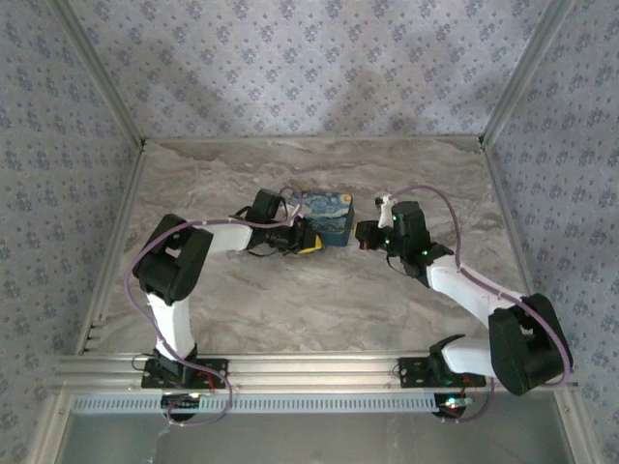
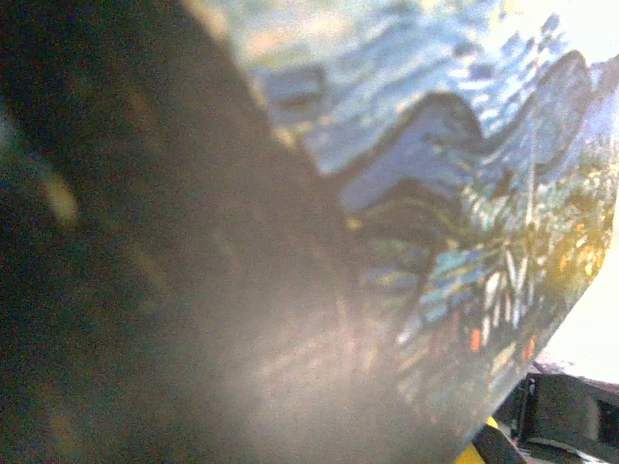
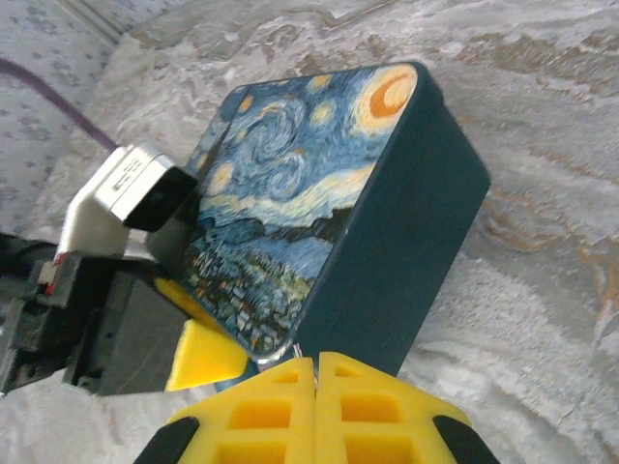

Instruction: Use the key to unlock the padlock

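Note:
A flat blue box (image 1: 324,217) with a swirling night-sky painting on its lid lies at mid-table. The padlock is hidden. My left gripper (image 1: 302,240) is at the box's left end, and its yellow fingers (image 3: 203,353) flank that corner, closed on the rim. The painted lid (image 2: 464,193) is very close in the left wrist view, beside a dark blur. My right gripper (image 3: 315,360) is shut, its tips just short of the box's (image 3: 319,193) lower corner. A thin silvery tip, apparently the key (image 3: 302,348), pokes out between them. From above, my right gripper (image 1: 366,235) sits just right of the box.
The marbled tabletop (image 1: 290,300) is bounded by patterned walls (image 1: 309,58) behind and on both sides, with an aluminium rail (image 1: 309,367) at the near edge. Purple cables (image 1: 435,198) loop above both arms. The left wrist's white camera block (image 3: 135,184) sits close to the lid.

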Controlling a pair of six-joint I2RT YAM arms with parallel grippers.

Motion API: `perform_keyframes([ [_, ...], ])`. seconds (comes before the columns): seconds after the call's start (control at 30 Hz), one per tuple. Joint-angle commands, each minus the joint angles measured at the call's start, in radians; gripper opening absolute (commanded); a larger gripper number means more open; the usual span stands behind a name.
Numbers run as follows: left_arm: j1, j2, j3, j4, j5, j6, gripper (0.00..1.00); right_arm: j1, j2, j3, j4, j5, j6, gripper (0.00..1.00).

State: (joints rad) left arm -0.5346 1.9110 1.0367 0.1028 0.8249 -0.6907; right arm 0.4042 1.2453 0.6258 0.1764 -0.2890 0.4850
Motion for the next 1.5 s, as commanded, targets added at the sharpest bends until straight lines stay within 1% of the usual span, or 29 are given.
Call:
perform_keyframes([
  [0.0, -0.008, 0.000, 0.003, -0.166, 0.070, -0.120, 0.04, -0.007, -0.043, -0.038, 0.087, -0.053, 0.075, 0.00],
  [0.17, -0.009, -0.011, 0.043, -0.194, 0.059, -0.121, 0.04, -0.004, -0.040, -0.088, 0.163, -0.073, 0.120, 0.00],
  [0.27, -0.009, -0.007, 0.034, -0.146, 0.072, -0.166, 0.04, -0.002, -0.043, -0.110, 0.199, -0.086, 0.136, 0.00],
  [0.37, -0.008, -0.010, 0.034, -0.137, 0.069, -0.179, 0.04, 0.007, -0.047, -0.132, 0.226, -0.082, 0.175, 0.00],
  [0.53, -0.008, -0.007, 0.037, -0.097, 0.077, -0.221, 0.04, 0.027, -0.025, -0.193, 0.340, -0.081, 0.255, 0.00],
  [0.7, -0.008, -0.021, 0.036, -0.056, 0.072, -0.269, 0.04, 0.083, -0.002, -0.237, 0.420, -0.026, 0.307, 0.00],
  [0.9, -0.008, -0.031, 0.031, -0.029, 0.050, -0.295, 0.04, 0.126, 0.050, -0.320, 0.601, 0.059, 0.456, 0.00],
  [1.07, -0.008, -0.025, 0.018, 0.002, 0.045, -0.311, 0.04, 0.159, 0.105, -0.337, 0.709, 0.077, 0.535, 0.00],
  [1.2, -0.008, -0.021, 0.011, 0.015, 0.044, -0.313, 0.04, 0.166, 0.103, -0.321, 0.728, 0.055, 0.568, 0.00],
  [1.47, -0.008, -0.018, -0.001, 0.029, 0.043, -0.316, 0.04, 0.160, -0.026, -0.276, 0.679, 0.051, 0.612, 0.00],
])
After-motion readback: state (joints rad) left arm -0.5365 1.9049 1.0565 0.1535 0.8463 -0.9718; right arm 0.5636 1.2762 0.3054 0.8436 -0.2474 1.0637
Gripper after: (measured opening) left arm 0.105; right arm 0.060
